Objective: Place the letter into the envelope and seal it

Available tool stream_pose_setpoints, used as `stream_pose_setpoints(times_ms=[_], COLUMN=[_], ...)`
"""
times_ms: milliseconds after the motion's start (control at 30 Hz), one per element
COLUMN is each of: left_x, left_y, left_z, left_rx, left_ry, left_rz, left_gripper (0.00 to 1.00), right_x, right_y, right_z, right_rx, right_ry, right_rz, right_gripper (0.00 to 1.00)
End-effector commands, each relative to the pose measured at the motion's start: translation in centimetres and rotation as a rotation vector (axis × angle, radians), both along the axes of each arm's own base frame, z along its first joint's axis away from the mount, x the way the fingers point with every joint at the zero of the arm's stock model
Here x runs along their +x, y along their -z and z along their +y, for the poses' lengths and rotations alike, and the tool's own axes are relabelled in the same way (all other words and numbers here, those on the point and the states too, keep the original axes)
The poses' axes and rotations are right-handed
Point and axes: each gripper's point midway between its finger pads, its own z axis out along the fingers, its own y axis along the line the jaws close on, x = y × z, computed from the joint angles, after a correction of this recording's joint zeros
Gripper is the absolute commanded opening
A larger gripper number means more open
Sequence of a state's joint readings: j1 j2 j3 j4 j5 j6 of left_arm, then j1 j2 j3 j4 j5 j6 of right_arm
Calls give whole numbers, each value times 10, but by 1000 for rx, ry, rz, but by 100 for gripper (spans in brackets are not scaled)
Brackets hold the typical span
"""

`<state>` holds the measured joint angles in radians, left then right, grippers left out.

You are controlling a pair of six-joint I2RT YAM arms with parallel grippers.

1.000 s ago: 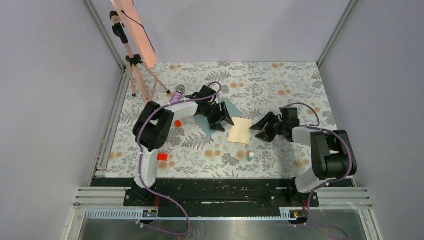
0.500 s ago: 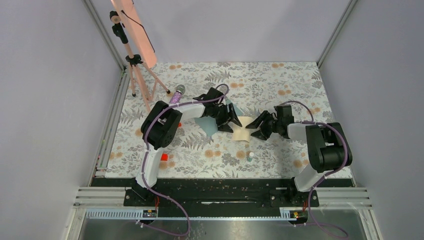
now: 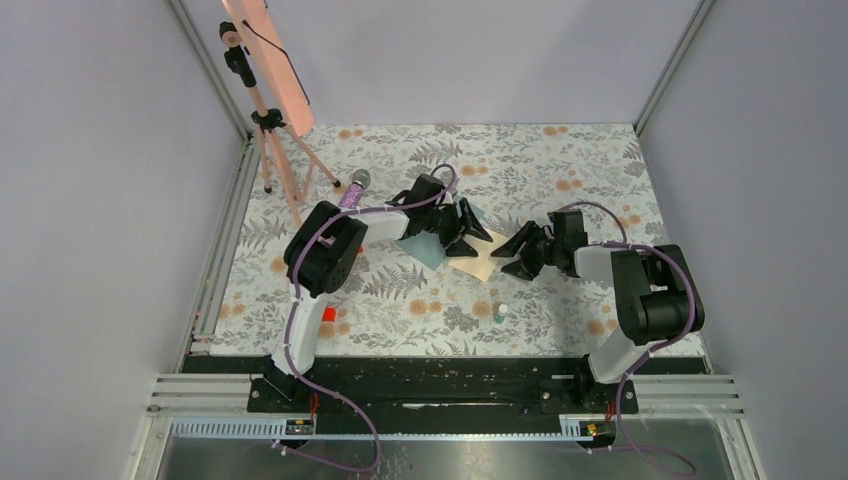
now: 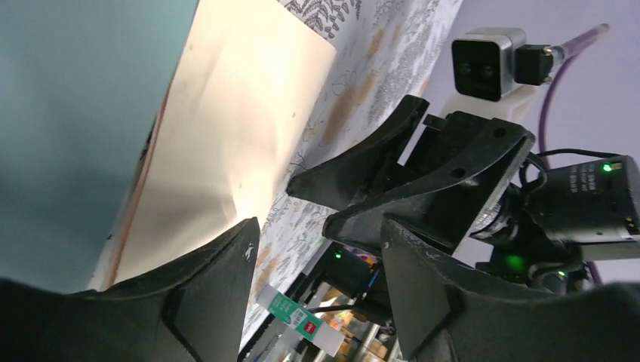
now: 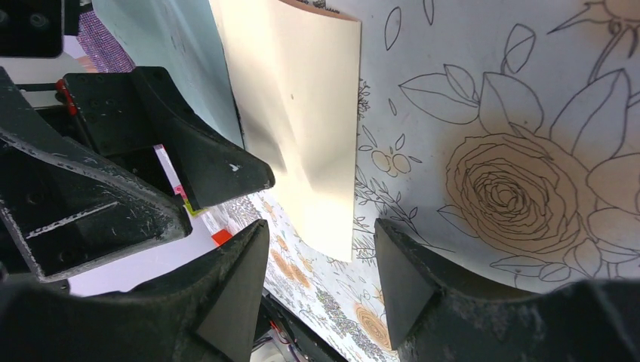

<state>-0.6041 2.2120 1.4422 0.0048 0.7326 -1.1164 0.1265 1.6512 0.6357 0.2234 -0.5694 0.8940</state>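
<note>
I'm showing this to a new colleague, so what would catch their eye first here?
The left arm and right arm meet mid-table, open jaws facing each other low over the pale tan letter, which lies flat alongside the teal envelope. At the far left corner, a tall salmon-pink panel on a tripod stands out against the floral tabletop.

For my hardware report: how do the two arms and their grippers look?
The left arm and right arm have white links, black joints and a purple cable each. The left gripper and right gripper are black, with two wedge-shaped fingers each.
</note>
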Motion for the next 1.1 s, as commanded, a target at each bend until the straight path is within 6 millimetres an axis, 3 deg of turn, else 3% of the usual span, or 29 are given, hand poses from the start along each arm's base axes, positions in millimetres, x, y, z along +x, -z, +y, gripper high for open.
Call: stream_pose_setpoints(times_ms=[0,200,400,667,833,933,1067], left_x=[6,8,9,-29,-55,-58,-55], left_y=[-49,-53,-57,-36,-29,-22,-8], left_z=[-10,-7,21,56,68,69,69], left_rx=[-183,-170,48,162,182,186,199], left_ry=[-10,-10,14,3,-17,-69,-123], left_rz=[-46,-61,-175,-126,-63,-17,37], left_gripper=[62,61,62,62,71,71,71], right_x=[-2,-1,3,22,25,35,66], right_y=[0,-4,-24,-48,-47,-43,-46], right_z=[4,4,-8,-19,-13,-11,-11], right_rx=[1,-1,-104,-262,-303,-313,-352], right_ry=[-18,-17,-41,-149,-177,-191,-188], right_rz=[0,-14,-88,-134,-144,-126,-116], right_gripper=[61,61,61,61,62,62,65])
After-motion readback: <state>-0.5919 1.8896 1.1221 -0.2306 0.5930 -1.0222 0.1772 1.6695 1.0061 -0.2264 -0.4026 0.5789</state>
